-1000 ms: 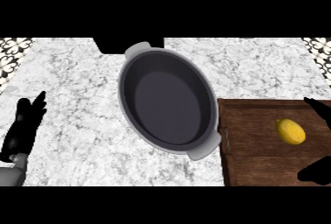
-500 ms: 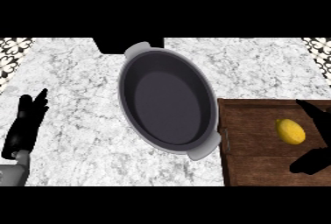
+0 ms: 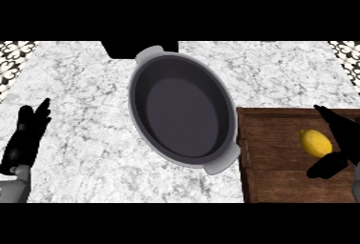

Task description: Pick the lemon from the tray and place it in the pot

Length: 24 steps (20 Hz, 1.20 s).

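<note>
Two hands in view. Right hand (image 3: 339, 145) over the wooden tray (image 3: 271, 164), fingers spread wide, holding nothing; lemon (image 3: 315, 143) lies on the tray just beside its fingers, in the gap toward the thumb. Left hand (image 3: 25, 138) rests open. Pot (image 3: 181, 108) sits farther out, between them.

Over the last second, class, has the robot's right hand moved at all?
Yes. The right hand has moved left, in from the view's right edge, over the wooden tray, closing on the lemon, which has stayed put.
</note>
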Motion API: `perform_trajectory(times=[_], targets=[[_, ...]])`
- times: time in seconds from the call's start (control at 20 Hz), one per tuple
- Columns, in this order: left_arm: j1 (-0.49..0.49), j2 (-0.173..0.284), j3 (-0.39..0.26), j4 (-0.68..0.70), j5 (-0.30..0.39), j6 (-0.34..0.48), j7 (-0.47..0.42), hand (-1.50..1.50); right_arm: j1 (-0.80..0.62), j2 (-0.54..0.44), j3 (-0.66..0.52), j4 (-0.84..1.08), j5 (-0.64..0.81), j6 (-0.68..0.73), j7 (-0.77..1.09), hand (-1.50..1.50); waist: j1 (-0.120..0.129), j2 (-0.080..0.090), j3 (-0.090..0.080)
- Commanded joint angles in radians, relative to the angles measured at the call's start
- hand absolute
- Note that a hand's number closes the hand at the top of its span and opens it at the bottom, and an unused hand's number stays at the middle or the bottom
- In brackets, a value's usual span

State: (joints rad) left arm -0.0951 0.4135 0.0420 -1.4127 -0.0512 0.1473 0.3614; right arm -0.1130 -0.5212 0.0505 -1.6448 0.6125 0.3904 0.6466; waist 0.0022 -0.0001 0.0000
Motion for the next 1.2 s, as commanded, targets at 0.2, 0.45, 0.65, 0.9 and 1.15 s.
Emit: perform_trajectory(times=[0.2,0.45,0.65,0.9,1.15], targets=[[0.032,-0.071,0.003,-0.006,-0.068,0.013,-0.019,0.00,-0.043,0.055,-0.026,0.204,0.084,-0.029,-0.113,-1.50,0.002,0.001,0.000],[0.039,-0.053,0.057,-0.064,-0.066,-0.053,0.033,0.00,-0.039,0.066,-0.076,0.190,0.099,0.026,-0.112,-1.50,0.000,0.000,0.000],[0.009,-0.071,0.062,-0.038,-0.097,-0.049,0.025,0.00,-0.099,0.122,-0.072,0.280,0.129,-0.008,-0.108,-1.50,0.001,0.000,0.000],[0.012,-0.096,0.088,-0.047,-0.098,-0.080,0.014,0.00,-0.067,0.103,-0.124,0.248,0.116,0.042,-0.163,-1.50,-0.001,0.000,0.000],[0.001,-0.124,0.093,-0.015,-0.119,-0.076,-0.003,0.00,-0.102,0.130,-0.122,0.380,0.170,-0.031,-0.226,-1.50,0.000,0.001,0.000]])
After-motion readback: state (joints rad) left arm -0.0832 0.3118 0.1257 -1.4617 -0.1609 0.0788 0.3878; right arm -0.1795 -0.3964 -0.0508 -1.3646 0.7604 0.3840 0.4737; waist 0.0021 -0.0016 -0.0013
